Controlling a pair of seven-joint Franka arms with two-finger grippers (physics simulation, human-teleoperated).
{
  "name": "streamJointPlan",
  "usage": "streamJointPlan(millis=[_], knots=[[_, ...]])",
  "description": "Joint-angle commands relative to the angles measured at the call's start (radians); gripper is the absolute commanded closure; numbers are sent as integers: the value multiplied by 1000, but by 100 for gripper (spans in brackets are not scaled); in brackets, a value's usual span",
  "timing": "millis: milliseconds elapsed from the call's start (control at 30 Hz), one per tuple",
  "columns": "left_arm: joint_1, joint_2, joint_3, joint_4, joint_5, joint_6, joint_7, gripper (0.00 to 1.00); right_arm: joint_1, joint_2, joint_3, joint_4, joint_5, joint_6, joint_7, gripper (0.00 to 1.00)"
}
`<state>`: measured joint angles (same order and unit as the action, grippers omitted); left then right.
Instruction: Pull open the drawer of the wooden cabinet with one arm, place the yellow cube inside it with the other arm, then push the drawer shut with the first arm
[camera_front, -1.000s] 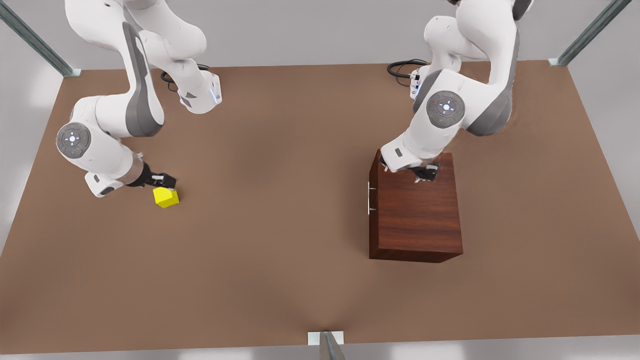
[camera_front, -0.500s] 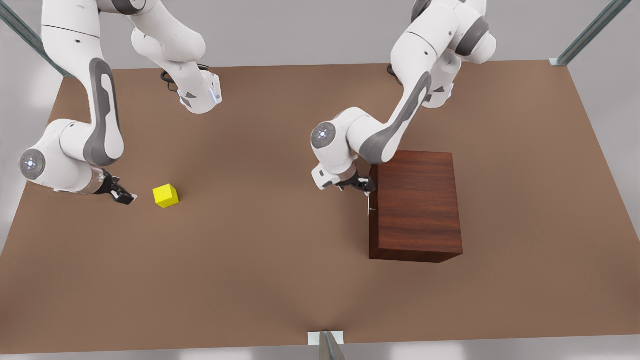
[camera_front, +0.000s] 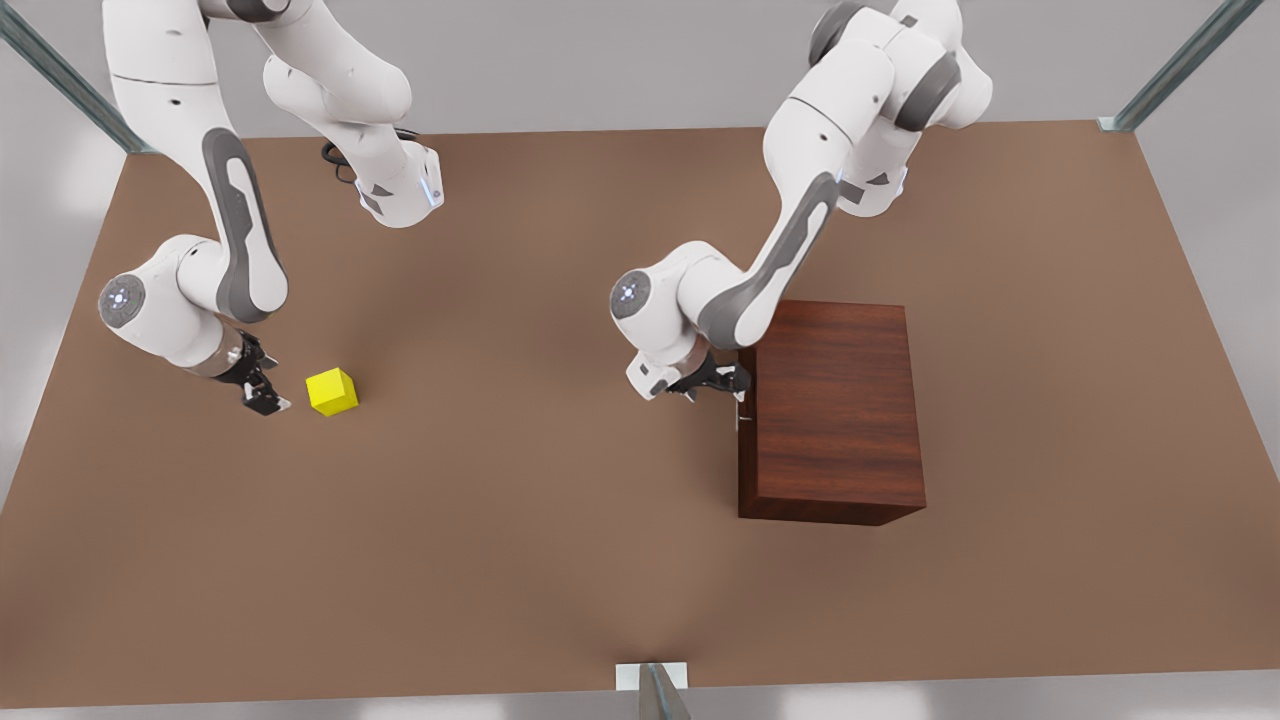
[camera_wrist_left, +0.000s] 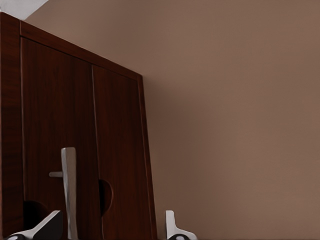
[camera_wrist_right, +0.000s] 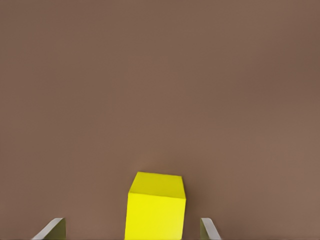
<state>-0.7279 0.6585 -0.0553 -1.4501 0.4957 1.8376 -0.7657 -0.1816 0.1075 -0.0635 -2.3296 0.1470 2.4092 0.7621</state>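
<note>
A dark reddish-brown wooden cabinet (camera_front: 835, 405), streaked with fine wood grain and fitted with a thin silver handle (camera_wrist_left: 68, 190), stands on a plain matte brown table (camera_front: 560, 520) beside a small, bright yellow cube (camera_front: 332, 391) with unmarked faces. Two glossy white arms with grey joint panels end in black grippers, the left gripper (camera_front: 722, 385) and the right gripper (camera_front: 262, 395), each tipped with pale grey fingertips (camera_wrist_right: 209, 230). Behind them a light grey wall meets slanting grey-green metal struts (camera_front: 1175, 65).

No readable txt, labels, nos. or signs on anything here.
</note>
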Motion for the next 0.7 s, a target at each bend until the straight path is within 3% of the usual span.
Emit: streamJointPlan(millis=[0, 667], knots=[[-4, 4, 0, 0, 17, 2, -231, 0, 2, 11, 1, -7, -3, 80, 204, 0], [-27, 39, -3, 17, 20, 86, -250, 0, 54, 93, 4, -77, -66, 162, 241, 0]])
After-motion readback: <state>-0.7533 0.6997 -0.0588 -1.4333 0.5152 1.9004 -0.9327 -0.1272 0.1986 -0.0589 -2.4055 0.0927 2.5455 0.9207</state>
